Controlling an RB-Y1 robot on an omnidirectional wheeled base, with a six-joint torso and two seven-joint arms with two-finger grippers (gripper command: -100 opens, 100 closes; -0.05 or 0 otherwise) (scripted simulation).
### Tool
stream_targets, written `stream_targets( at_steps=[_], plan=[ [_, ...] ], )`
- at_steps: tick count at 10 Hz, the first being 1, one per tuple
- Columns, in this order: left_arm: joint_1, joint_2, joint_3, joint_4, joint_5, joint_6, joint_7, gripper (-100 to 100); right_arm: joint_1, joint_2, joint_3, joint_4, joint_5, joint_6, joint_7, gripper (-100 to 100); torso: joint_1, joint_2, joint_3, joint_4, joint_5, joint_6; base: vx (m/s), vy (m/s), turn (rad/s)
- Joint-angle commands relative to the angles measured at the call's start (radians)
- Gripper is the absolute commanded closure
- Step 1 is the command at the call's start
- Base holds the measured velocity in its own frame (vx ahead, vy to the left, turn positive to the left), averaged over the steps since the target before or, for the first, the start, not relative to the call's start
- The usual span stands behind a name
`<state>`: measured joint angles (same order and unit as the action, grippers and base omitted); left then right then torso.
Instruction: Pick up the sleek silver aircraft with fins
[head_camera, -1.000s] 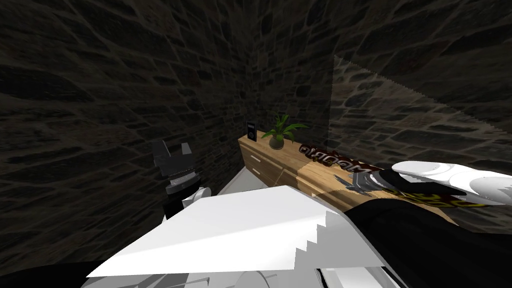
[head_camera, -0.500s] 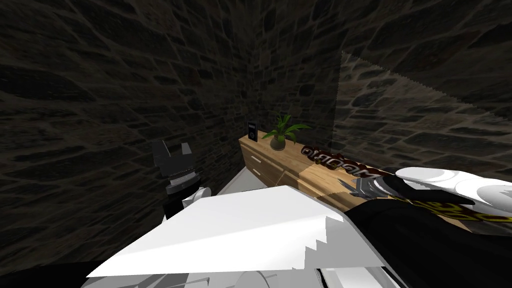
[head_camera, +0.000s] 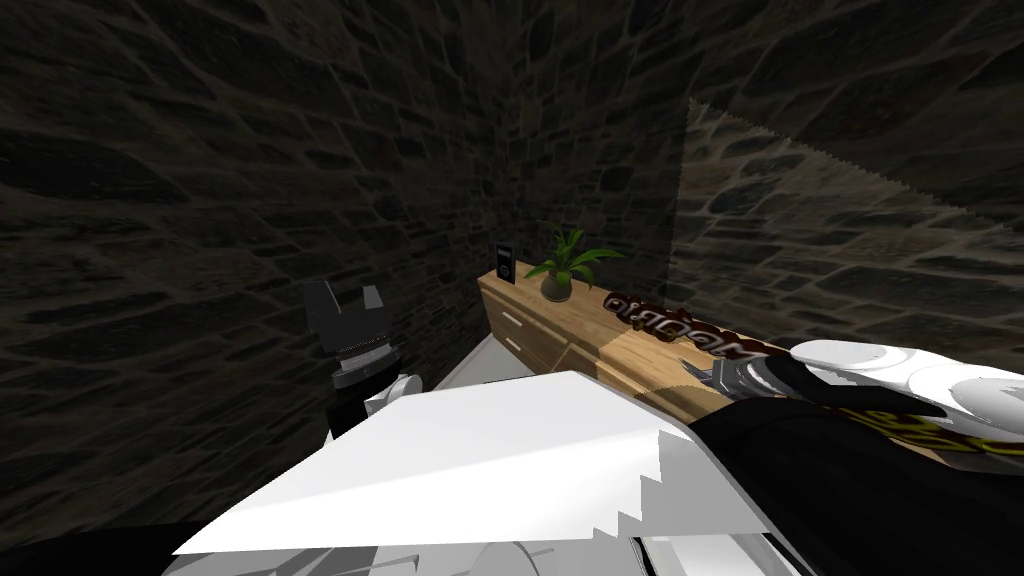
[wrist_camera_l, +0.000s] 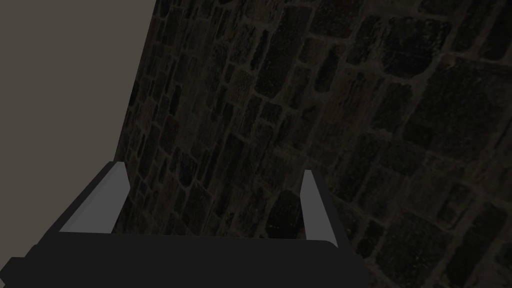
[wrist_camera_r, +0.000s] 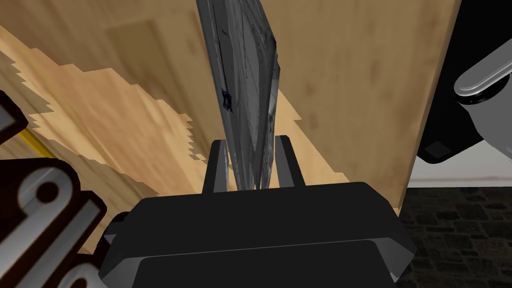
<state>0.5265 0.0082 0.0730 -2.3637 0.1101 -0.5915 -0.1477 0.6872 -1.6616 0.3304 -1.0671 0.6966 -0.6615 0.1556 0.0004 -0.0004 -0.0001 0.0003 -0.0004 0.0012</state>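
The right gripper (wrist_camera_r: 249, 141) is clamped on the aircraft (wrist_camera_r: 246, 85), with both fingers (wrist_camera_r: 216, 167) pressed against its sides and barely any gap left between them. The aircraft is rendered dark silver-grey, thin and blade-like with scuffed panels, and pointed fins can be made out in the head view, sticking out ahead of the gripper. It's held over the wooden top of the sideboard (wrist_camera_r: 345, 75), just beside the big dark letters (wrist_camera_r: 40, 200). Whether it's touching the wood can't be told. The left gripper (wrist_camera_l: 212, 170) is parked off to the left, fingers wide apart, nothing gripped.
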Motion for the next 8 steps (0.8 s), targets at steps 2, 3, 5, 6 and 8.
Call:
stream_targets(
  at_steps=[2, 3, 5, 6, 8],
  plan=[
    [0.0, 0.0, 0.0, 0.0, 0.0, 0.0, 0.0, 0, 0.0, 0.0, 0.0, 0.0, 0.0, 0.0, 0.0, 100, 0.0, 0.0, 0.0, 0.0, 0.0, 0.0, 0.0, 0.0, 0.0],
    [0.0, 0.0, 0.0, 0.0, 0.0, 0.0, 0.0, 0, 0.0, 0.0, 0.0, 0.0, 0.0, 0.0, 0.0, 100, 0.0, 0.0, 0.0, 0.0, 0.0, 0.0, 0.0, 0.0, 0.0],
    [0.0, 0.0, 0.0, 0.0, 0.0, 0.0, 0.0, 0, -0.006, -0.029, -0.007, -0.004, -0.002, -0.019, -0.011, 100, 0.0, 0.001, 0.0, 0.0, 0.0, 0.0, -0.011, 0.008, -0.046],
    [0.0, 0.0, 0.0, 0.0, 0.0, 0.0, 0.0, 0, -0.005, -0.057, -0.015, -0.01, -0.008, -0.034, -0.02, 100, 0.002, 0.002, 0.001, 0.0, 0.001, 0.001, -0.044, 0.031, -0.136],
    [0.0, 0.0, 0.0, 0.0, 0.0, 0.0, 0.0, 0, 0.022, -0.052, -0.026, -0.014, -0.025, -0.023, -0.004, 0, 0.002, 0.003, 0.002, 0.001, 0.001, 0.001, -0.01, 0.007, -0.015]
  ],
)
